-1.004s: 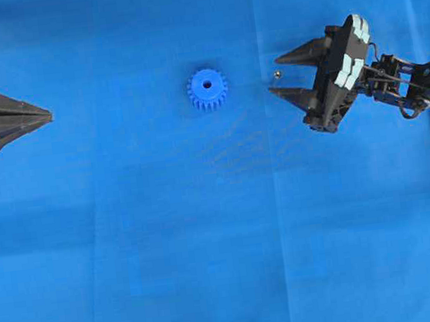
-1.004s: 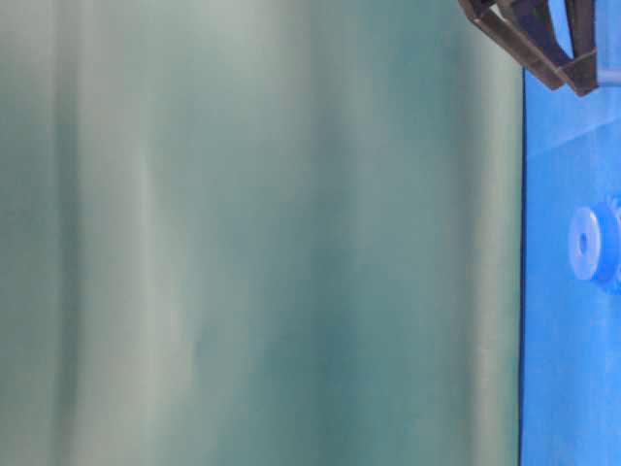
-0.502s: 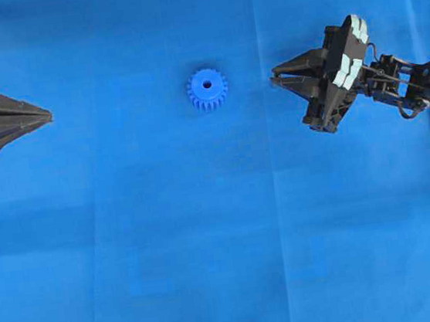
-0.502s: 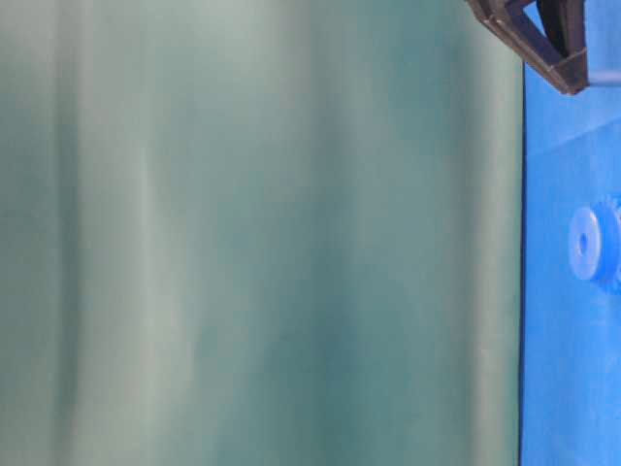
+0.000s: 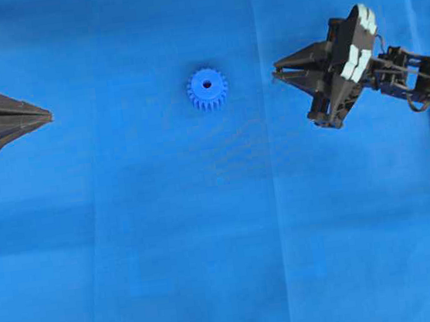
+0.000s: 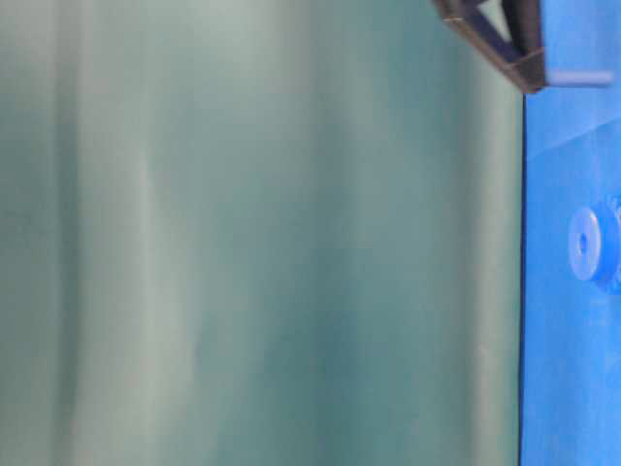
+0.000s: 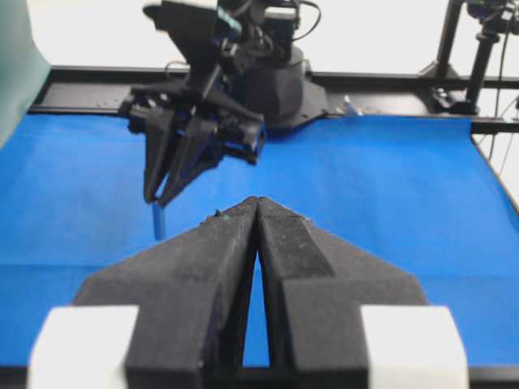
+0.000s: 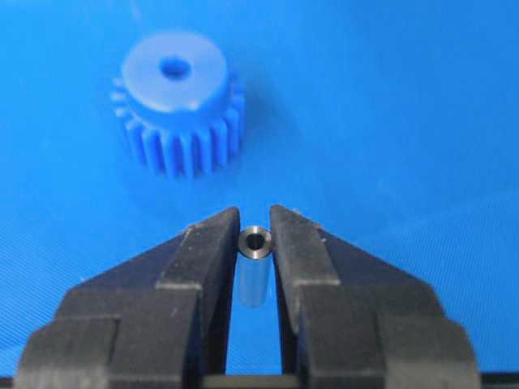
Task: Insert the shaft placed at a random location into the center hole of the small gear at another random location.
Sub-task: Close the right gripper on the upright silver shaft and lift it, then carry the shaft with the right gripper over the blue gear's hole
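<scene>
The shaft (image 8: 256, 271) is a short silvery metal pin, pinched upright between the two black fingers (image 8: 203, 259) of the right gripper (image 5: 277, 75). In the right wrist view its round top end, with a small dark bore, sits level with the fingertips, and its body runs down the narrow gap between them. From the left wrist view it hangs below the tips of that gripper (image 7: 160, 201), clear of the blue cloth (image 5: 209, 247); the table-level view shows it sticking out past the dark fingertips (image 6: 529, 78) as a small grey stub (image 6: 582, 78).

The small gear (image 5: 208, 89) lies flat on the cloth, toward the far edge and about midway between left and right on the surface, hub up, with the center hole (image 5: 207, 85) showing as a dark dot. It is apart from the right gripper, which points at it from the right side with bare cloth between them. In the right wrist view the gear (image 8: 177, 101) sits ahead of the fingertips and slightly to the left, its hole (image 8: 172, 69) facing up.

The left gripper (image 5: 48, 115) rests at the left edge of the cloth, well apart from the gear, its two fingers (image 7: 219, 251) pressed together on nothing.
</scene>
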Motion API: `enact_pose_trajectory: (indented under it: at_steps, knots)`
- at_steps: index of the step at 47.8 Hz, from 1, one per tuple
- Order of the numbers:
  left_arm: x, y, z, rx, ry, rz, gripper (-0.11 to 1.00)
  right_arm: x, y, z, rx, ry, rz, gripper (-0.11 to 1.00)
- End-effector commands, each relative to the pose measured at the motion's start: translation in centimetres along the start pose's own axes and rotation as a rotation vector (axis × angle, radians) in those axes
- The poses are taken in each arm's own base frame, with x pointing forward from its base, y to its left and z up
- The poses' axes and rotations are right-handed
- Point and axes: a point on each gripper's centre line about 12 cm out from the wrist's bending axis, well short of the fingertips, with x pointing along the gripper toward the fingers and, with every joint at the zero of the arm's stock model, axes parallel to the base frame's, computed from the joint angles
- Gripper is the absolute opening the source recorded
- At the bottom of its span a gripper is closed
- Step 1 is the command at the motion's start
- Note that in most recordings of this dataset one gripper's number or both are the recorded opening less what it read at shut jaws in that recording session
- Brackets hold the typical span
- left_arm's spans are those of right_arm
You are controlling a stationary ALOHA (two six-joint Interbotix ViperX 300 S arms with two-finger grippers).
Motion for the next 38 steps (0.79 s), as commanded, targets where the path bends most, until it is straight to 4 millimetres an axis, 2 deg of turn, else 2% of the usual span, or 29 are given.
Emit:
enact_pose_trajectory:
  at_steps: [1,10,30,38]
  knots:
    - [0.2,0.0,0.3,0.000,-0.008,-0.002,0.00,-0.4,0.4,2.1,0.004,-0.037,0.016,0.03]
    - [0.2,0.0,0.2,0.000,-0.006,-0.002,0.00,-0.8,0.7,3.1,-0.011,-0.037,0.030,0.03]
    - [0.1,0.0,0.3,-0.002,-0.008,-0.002,0.00,-0.7,0.7,3.1,-0.011,-0.034,0.030,0.03]
    - [0.2,0.0,0.2,-0.002,-0.006,-0.002,0.00,0.1,1.2,3.9,-0.011,-0.048,0.040,0.03]
